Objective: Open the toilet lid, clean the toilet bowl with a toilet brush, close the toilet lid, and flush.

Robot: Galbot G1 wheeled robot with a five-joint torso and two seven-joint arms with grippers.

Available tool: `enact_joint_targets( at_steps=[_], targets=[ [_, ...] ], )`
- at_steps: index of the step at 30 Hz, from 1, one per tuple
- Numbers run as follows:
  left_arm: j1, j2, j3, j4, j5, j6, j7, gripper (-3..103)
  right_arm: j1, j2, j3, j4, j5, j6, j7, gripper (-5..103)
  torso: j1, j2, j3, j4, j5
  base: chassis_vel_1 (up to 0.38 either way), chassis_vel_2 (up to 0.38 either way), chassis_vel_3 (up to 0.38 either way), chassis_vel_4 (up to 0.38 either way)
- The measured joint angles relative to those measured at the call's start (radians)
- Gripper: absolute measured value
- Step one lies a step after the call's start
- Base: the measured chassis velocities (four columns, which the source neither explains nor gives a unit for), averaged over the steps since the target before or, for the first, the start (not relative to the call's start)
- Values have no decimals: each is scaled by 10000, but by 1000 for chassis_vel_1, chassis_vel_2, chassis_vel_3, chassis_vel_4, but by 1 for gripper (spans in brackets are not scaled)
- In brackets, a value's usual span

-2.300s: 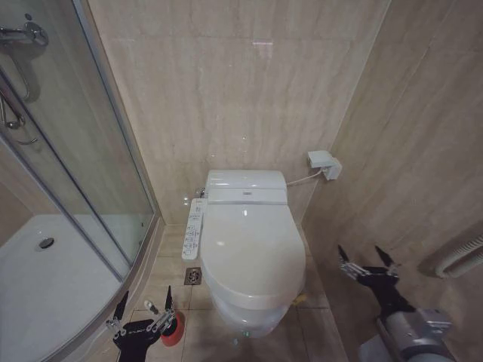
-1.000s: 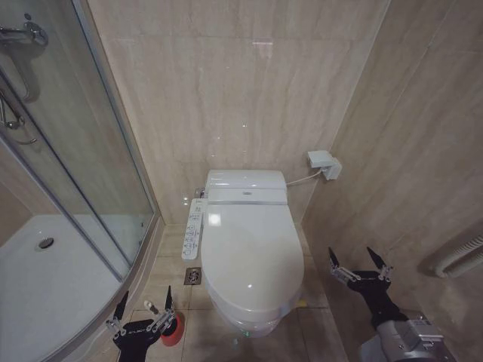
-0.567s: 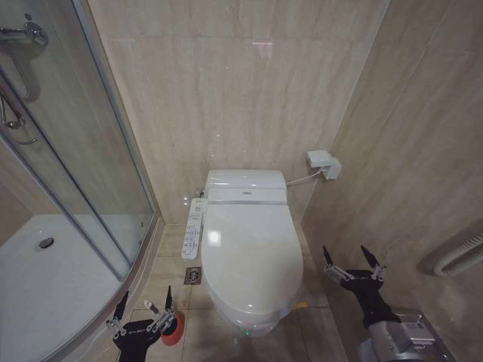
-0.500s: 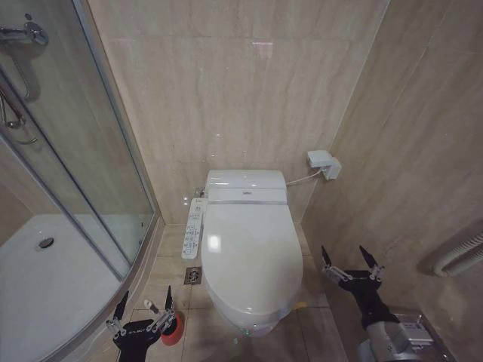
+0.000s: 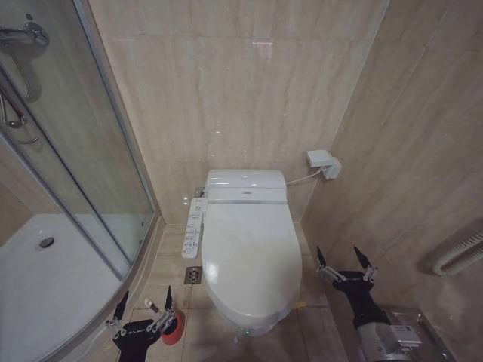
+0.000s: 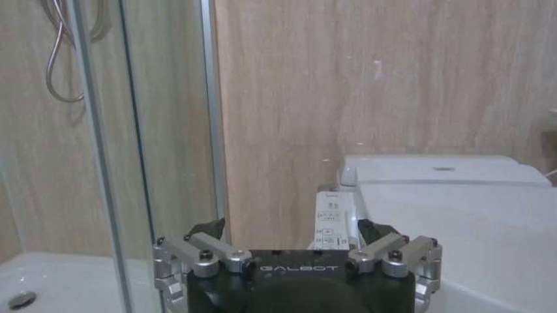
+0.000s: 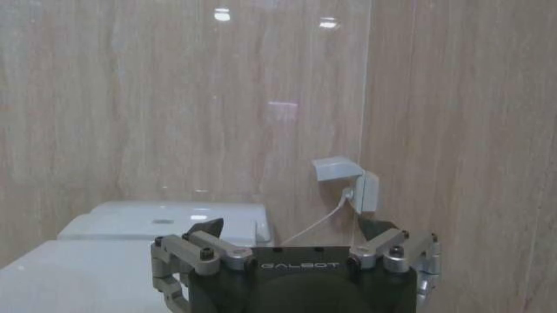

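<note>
Your right gripper [image 5: 346,263] hangs with fingers spread, just beside the closed toilet lid [image 5: 249,253], on its right and not touching. Your left gripper [image 5: 143,307], fingers also apart, sits low by the toilet brush [image 5: 169,326], left of the toilet bowl [image 5: 245,323].

The head view looks steeply down from high above the toilet lid [image 5: 249,253], taking in the back wall, the shower glass [image 5: 75,151] left of the toilet and the floor. The left wrist view sits low, left of the toilet, facing the back wall level over its own tool [image 6: 296,244], the lid [image 6: 461,215] close by. The right wrist view sits low on the toilet's right, facing the same wall. All three views share the tank [image 7: 165,218]
</note>
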Motion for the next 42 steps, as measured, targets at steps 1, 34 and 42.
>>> enact_joint_targets(
  at_steps=[1,34,42],
  targets=[
    [0,0,0,0,0,0,0,99,32,22,-64,-3,-55,-1,47,100,0,0,0,0,0,0,0,0,0],
    [0,0,1,0,0,0,0,99,-186,212,-355,105,-442,507,378,100,2,-1,1,0,1,42,-34,-43,37],
    [0,0,0,0,0,0,0,99,-182,245,-364,68,-567,707,491,100,2,-1,0,0,1,132,61,-140,-72]
  ],
)
